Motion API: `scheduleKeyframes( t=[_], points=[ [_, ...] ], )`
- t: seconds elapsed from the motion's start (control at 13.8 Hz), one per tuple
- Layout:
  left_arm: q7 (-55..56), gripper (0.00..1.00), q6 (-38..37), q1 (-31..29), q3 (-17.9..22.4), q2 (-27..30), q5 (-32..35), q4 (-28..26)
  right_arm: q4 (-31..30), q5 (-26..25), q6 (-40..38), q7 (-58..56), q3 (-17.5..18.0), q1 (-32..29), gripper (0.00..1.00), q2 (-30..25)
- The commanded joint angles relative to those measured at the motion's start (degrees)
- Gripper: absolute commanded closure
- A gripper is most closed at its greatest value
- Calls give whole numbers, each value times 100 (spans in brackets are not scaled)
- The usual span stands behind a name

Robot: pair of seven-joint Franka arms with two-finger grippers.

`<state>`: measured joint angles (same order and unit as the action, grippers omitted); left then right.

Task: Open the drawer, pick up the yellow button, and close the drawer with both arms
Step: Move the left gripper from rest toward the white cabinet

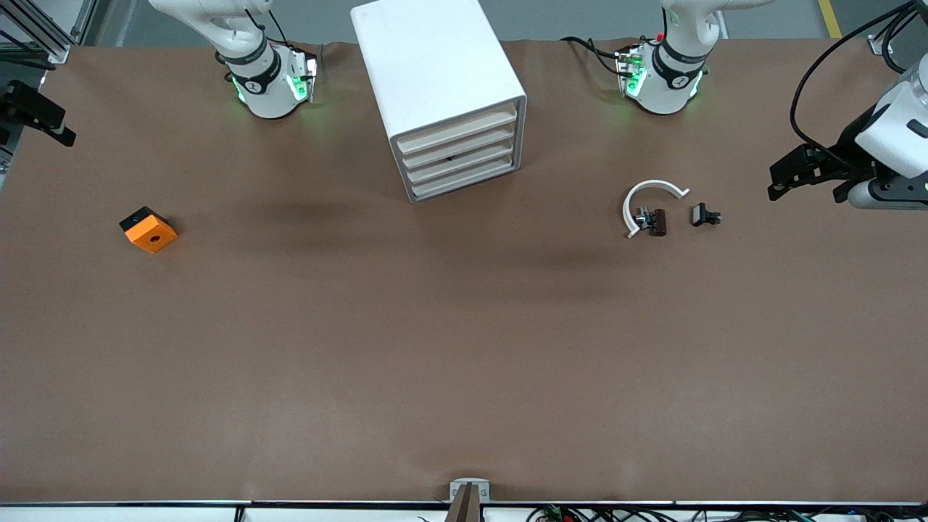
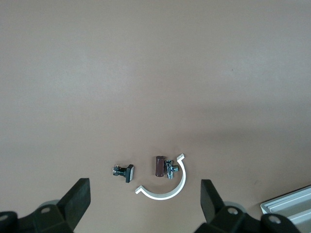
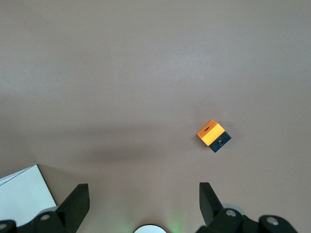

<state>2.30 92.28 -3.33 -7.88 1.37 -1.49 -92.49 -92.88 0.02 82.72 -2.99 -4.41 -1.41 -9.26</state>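
The white cabinet [image 1: 442,87] stands between the two arm bases. All its slat fronts are flush, and the highest drawer [image 1: 457,125] is closed. The button is hidden. My left gripper [image 1: 786,177] hangs high over the left arm's end of the table. It is open [image 2: 146,189] with nothing between its fingers, and small parts lie on the table below it. My right gripper [image 1: 43,119] hangs high over the right arm's end of the table. It is also open [image 3: 144,191] and empty.
An orange square block with a hole [image 1: 148,230] [image 3: 213,135] lies toward the right arm's end. A white arc [image 1: 652,190] [image 2: 165,191], a brown part [image 1: 658,222] [image 2: 159,166] and a small black part [image 1: 705,214] [image 2: 124,172] lie toward the left arm's end.
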Motion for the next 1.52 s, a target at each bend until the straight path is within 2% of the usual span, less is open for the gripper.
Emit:
scheduleKeyframes(
  t=[0.0,0.51,0.79,1.16,1.45],
  points=[
    [-27,0,-79,-36,-74,4,52,64,-72,-63,7,-17,-34,53,0,-138],
    [51,0,-209,-63,-65,-57,26,3,-81,-63,7,-26,-60,18,0,-120],
    [78,0,-167,17,-179,-417,25,-85,-81,-63,-2,-26,-60,18,0,-120],
    [709,0,360,17,-679,-523,17,-708,-72,-54,16,-17,-60,36,0,-120],
    [1719,0,704,8,-1119,-515,17,-1192,-81,-63,7,-17,-51,27,0,-129]
  ],
)
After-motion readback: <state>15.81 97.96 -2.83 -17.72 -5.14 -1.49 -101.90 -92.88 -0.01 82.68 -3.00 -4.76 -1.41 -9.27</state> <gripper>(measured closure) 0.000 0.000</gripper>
